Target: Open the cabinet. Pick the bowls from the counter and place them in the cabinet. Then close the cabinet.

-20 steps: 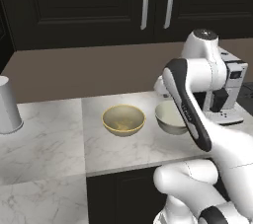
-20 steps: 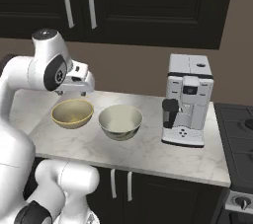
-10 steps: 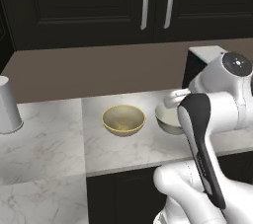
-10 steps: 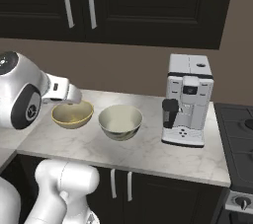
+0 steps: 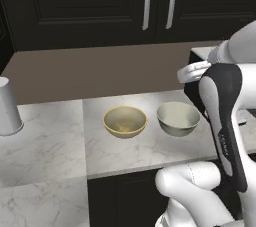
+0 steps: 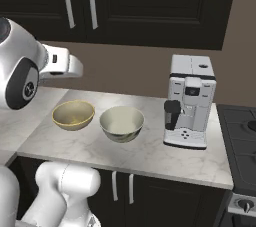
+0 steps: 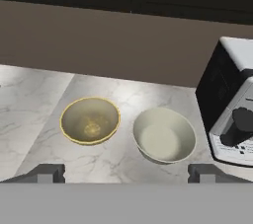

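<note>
The cabinet [image 5: 100, 6] hangs above with both dark doors shut, its silver bar handles [image 5: 147, 0] side by side. On the counter [image 5: 60, 161] stand the two bowls: the tan-yellow bowl [image 5: 125, 121] on the left and the off-white bowl [image 5: 178, 118] beside it. They show again as the tan-yellow bowl [image 6: 73, 114] and the off-white bowl [image 6: 121, 123]. In the hand view my gripper [image 7: 126, 173] is open, its fingertips [image 7: 47, 172] wide apart. It hovers above and short of the tan-yellow bowl [image 7: 90, 120] and the off-white bowl [image 7: 164, 134], holding nothing.
A white coffee machine [image 6: 189, 102] stands on the counter right of the bowls, close to the off-white one. A grey-white cylinder stands far left. A stove [image 6: 240, 121] adjoins the counter's right end. Dark base cupboards [image 6: 122, 191] lie below.
My arm has swung and folded back, and the hand has risen a little above the counter. Bowls and cabinet doors have not moved.
</note>
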